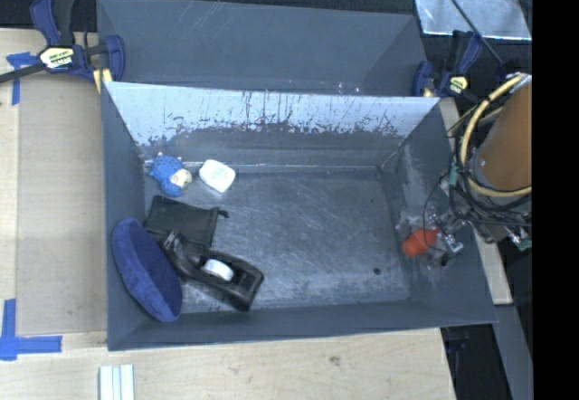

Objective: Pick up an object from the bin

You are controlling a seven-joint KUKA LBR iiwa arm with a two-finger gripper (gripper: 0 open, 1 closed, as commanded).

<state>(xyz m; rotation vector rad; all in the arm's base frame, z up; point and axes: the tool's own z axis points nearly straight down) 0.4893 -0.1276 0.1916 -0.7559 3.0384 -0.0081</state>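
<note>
Loose items gather on the 9 o'clock side of the grey metal bin (pixel 298 217), which sits on a pale desk (pixel 54 208). A small blue toy figure (pixel 167 174) lies toward 10 o'clock against the back wall, with a white rounded block (pixel 217 176) just beside it at its 3 o'clock. Toward 8 o'clock a black tape dispenser (pixel 222 273) with a white roll lies at an angle. A flat black piece (pixel 181 217) touches it at its 11 o'clock. A dark blue oval pad (pixel 145 270) rests against the left wall at the dispenser's 9 o'clock.
</note>
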